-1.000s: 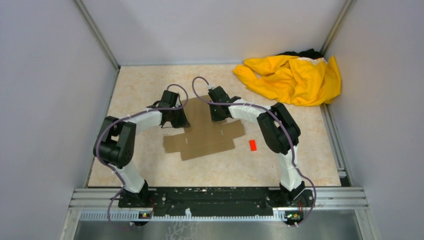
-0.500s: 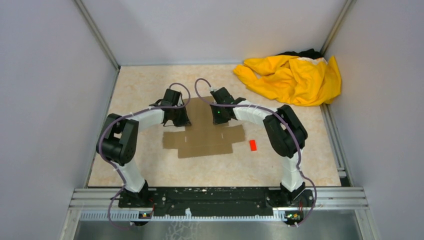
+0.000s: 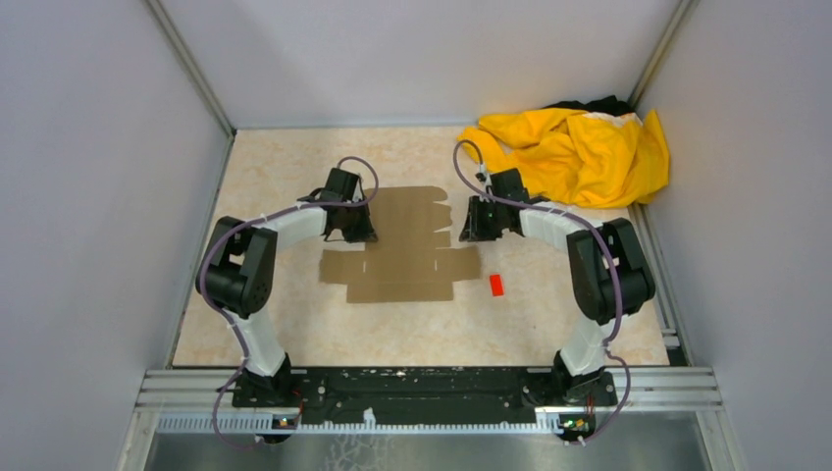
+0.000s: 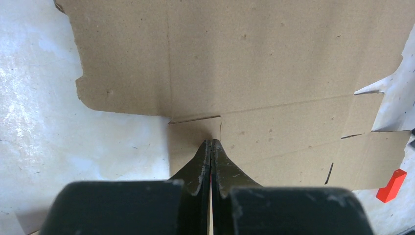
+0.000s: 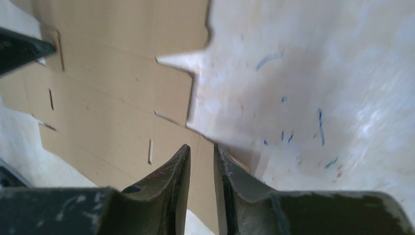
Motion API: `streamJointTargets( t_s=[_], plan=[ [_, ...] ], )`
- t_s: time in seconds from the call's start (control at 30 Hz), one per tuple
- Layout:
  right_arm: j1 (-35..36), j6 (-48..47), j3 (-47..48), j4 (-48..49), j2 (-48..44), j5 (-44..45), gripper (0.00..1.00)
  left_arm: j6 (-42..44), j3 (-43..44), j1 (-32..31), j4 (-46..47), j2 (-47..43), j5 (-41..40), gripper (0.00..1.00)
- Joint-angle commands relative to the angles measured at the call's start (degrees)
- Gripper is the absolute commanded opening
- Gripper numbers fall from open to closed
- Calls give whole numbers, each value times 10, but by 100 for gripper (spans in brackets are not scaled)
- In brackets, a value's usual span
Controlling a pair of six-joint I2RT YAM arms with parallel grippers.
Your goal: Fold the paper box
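Note:
The paper box is a flat brown die-cut cardboard sheet [image 3: 402,250] lying on the table's middle. My left gripper [image 3: 355,230] is shut, and its tip rests on the sheet's left side. In the left wrist view the closed tip [image 4: 211,143] touches the cardboard [image 4: 254,63] beside a small cut. My right gripper [image 3: 477,222] is at the sheet's right edge. In the right wrist view its fingers [image 5: 200,149] stand a narrow gap apart, low over the sheet's edge [image 5: 112,98], holding nothing.
A yellow cloth [image 3: 574,152] is heaped in the far right corner. A tiny red block [image 3: 496,285] lies just right of the sheet and also shows in the left wrist view [image 4: 391,185]. Grey walls close in the left, back and right.
My right gripper has moved from the sheet's upper middle out to its right edge. The sheet has turned slightly and lies squarer. My left gripper has hardly moved.

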Motion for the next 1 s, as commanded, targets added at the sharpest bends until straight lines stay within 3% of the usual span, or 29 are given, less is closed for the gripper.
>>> streamJointTargets(
  t_s=[0.0,0.13,0.23,0.37,0.97],
  plan=[
    [-3,22,-43,90,-8,-70,18,22,-7,-2,-41,37,-36,0],
    [-3,39,-60,127,2,-62,14,21,-7,-2,-40,38,-33,0],
    [-3,49,-67,152,13,-60,23,19,-9,-2,-36,39,-30,0],
    [-3,65,-75,184,28,-55,27,19,-8,-2,-34,43,-27,0],
    [-3,115,-88,272,73,-84,28,20,-6,-2,-31,48,-23,0]
  ],
)
